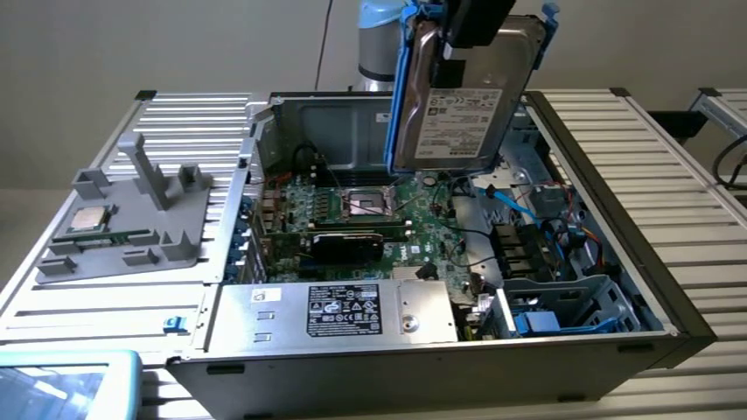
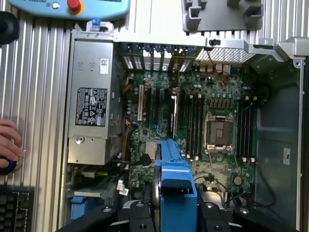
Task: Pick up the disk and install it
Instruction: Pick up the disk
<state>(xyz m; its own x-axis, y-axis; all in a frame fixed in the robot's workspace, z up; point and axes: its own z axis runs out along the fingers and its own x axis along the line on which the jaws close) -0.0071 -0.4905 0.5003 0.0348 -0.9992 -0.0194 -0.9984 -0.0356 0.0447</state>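
With fingers clamped on the top edge of the disk, hung upright over the open computer case, carry slow and plumb, blue carrier frame clear of its wall and cables.

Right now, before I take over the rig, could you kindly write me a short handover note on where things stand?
Hand: shut on the disk, gripping its top edge, with the disk upright.
Disk: in the air above the open computer case, over the motherboard.
Done: disk picked up.
Left: installing it; it sits in no bay yet.
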